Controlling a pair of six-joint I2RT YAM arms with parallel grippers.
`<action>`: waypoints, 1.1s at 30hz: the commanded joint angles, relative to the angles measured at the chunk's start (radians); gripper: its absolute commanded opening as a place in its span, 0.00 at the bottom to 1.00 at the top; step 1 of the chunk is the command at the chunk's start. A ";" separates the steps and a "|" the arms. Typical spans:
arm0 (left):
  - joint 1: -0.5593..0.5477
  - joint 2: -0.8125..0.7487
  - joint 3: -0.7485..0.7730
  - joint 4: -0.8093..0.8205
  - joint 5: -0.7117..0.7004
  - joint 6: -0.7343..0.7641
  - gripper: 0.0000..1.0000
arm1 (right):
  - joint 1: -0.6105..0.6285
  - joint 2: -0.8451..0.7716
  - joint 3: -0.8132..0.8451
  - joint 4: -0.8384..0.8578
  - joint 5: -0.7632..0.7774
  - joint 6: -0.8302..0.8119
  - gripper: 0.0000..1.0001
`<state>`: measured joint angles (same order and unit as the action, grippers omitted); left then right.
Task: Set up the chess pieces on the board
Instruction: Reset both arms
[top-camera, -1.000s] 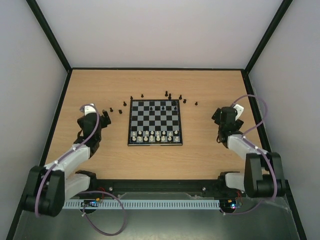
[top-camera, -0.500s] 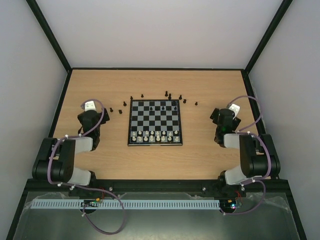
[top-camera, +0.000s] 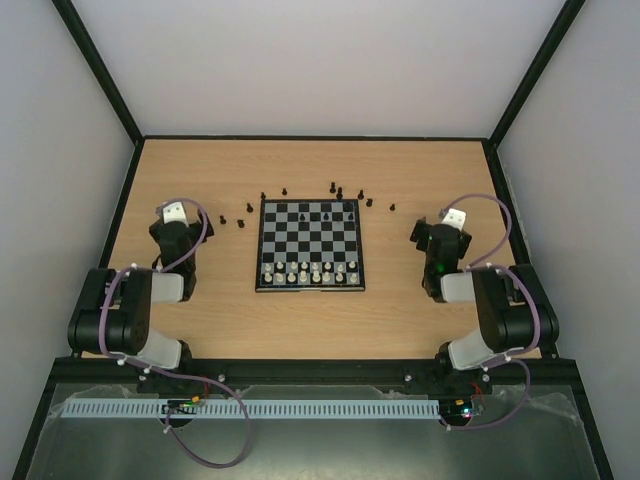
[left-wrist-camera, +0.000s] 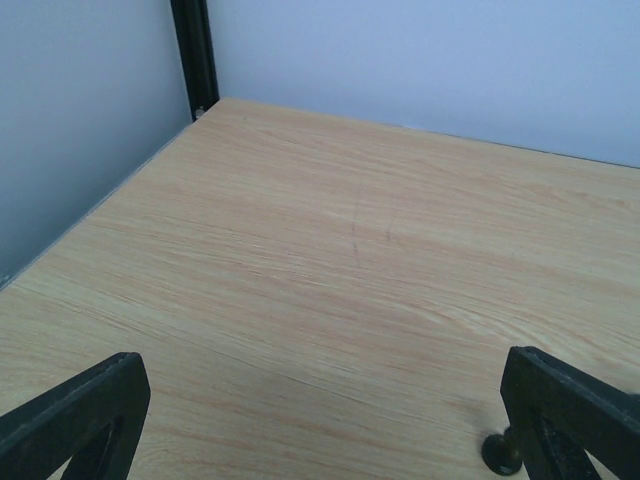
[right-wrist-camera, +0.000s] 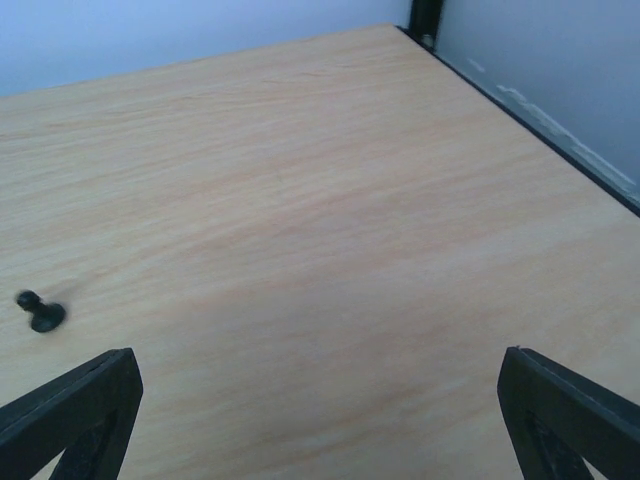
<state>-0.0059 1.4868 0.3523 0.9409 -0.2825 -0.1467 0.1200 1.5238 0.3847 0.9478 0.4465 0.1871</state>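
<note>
Left gripper: fingers wide apart, nothing held; low over the wooden tabletop.
Black piece: just beside its right finger, half hidden; flared base.
Grasp, judged: descend straight, centre the stem, close gently; so small and light a piece likely tips or skids on smooth wood.
Board: well right of the left gripper, well left of the right one; flat, black-and-silver chequer, thin dark border.
Cream pieces: on the board's rows nearest the arms.
Black pieces: mostly loose beyond its far edge.
Right gripper: fingers spread, empty.
Black pawn: ahead-left of it; round head.
</note>
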 joint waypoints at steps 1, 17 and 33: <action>-0.003 0.005 -0.051 0.161 0.085 0.049 0.99 | -0.016 -0.077 -0.136 0.200 0.113 0.057 0.99; 0.003 0.023 -0.085 0.235 0.105 0.050 0.99 | -0.030 0.000 -0.171 0.324 -0.063 -0.009 0.98; -0.008 0.036 -0.106 0.284 0.106 0.067 1.00 | -0.031 -0.003 -0.166 0.316 -0.070 -0.010 0.99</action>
<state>-0.0082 1.5188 0.2558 1.1614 -0.1829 -0.0898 0.0925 1.5204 0.2024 1.2343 0.3660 0.1829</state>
